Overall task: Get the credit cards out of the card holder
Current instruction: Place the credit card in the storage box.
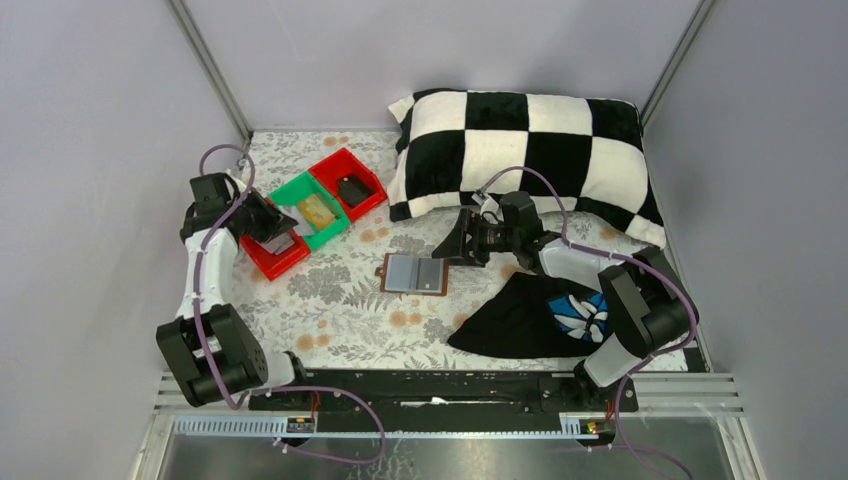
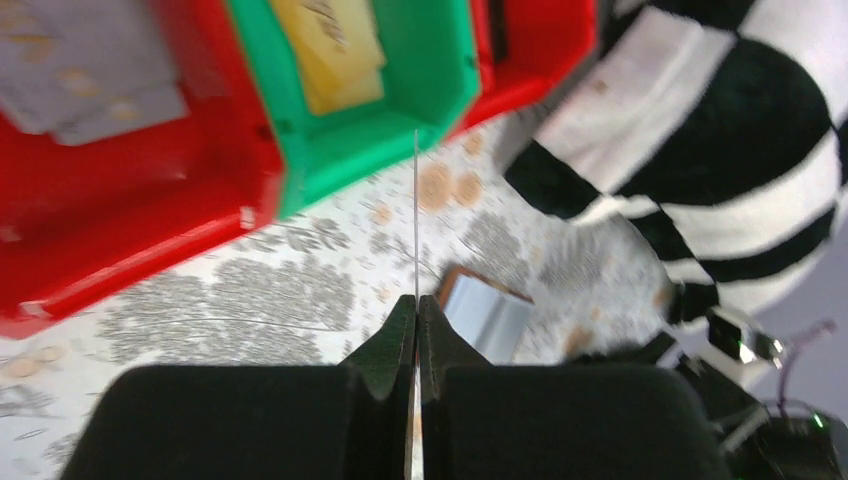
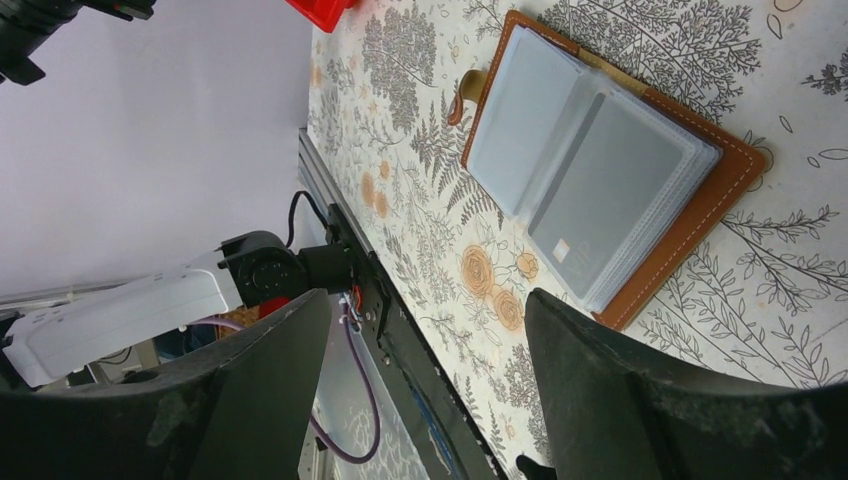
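While the right hand (image 3: 425, 300) gaped wide just beside 1 open card holder (image 3: 600, 170), the left hand (image 2: 416, 310) pinched 1 edge-on card (image 2: 415, 200) near 3 trays (image 2: 120, 220).

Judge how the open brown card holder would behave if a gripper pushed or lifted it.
The card holder lies flat and open, so it probably slides rather than tips. Its clear plastic sleeves look thin and loose, likely to flop or fan when lifted. It seems hinged in the middle, so it may fold shut if gripped by one side.
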`<state>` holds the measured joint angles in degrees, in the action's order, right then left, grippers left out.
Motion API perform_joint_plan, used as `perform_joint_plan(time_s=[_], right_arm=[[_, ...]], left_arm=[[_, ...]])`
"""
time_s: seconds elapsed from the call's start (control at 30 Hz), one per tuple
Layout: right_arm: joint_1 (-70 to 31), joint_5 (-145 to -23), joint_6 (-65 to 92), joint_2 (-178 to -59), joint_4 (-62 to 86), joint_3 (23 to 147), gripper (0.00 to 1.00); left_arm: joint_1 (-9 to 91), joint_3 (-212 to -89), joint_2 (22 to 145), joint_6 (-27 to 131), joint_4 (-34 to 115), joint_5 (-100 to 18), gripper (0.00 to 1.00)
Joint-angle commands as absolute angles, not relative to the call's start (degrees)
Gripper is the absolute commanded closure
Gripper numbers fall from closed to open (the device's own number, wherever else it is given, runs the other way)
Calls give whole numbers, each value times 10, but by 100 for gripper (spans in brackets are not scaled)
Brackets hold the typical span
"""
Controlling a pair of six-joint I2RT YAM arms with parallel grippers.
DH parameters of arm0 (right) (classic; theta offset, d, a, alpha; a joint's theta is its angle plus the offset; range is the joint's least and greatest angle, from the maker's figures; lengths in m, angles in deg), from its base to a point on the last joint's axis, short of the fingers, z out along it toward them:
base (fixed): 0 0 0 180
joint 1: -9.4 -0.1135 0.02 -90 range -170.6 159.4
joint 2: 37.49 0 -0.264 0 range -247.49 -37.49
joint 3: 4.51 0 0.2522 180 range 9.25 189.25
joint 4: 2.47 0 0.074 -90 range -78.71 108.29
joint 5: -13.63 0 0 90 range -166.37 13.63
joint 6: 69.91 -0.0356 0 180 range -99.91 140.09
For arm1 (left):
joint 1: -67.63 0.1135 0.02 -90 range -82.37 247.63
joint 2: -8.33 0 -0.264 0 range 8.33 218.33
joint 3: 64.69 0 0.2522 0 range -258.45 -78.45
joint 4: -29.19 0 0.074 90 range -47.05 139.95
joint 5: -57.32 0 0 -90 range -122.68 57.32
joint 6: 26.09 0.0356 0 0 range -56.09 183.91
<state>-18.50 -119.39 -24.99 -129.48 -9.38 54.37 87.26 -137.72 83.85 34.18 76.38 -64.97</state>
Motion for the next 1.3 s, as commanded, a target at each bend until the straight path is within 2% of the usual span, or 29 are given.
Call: perform_joint_plan(time_s=[0.0, 0.83, 0.93, 1.07, 1.1, 1.2, 1.27], right_arm=[[-184, -1205, -224, -1288, -77, 574, 21], [-184, -1225, -240, -1305, -97, 574, 20], [-184, -1218, -237, -1299, -89, 576, 20], [-185, -1208, -230, -1299, -73, 580, 20], [-184, -1206, -228, -1301, -69, 582, 20], [-185, -1195, -226, -1302, -60, 585, 20], [-184, -1186, -226, -1298, -56, 585, 20]], left_arm=[[899, -1398, 829, 352, 762, -523, 100], [945, -1446, 1069, 388, 678, -516, 100], [942, -1452, 1066, 394, 701, -469, 88], [941, -1458, 1033, 404, 737, -411, 54], [941, -1460, 1020, 407, 745, -405, 48], [938, -1460, 969, 400, 754, -412, 38], [916, -1448, 924, 382, 750, -412, 36]])
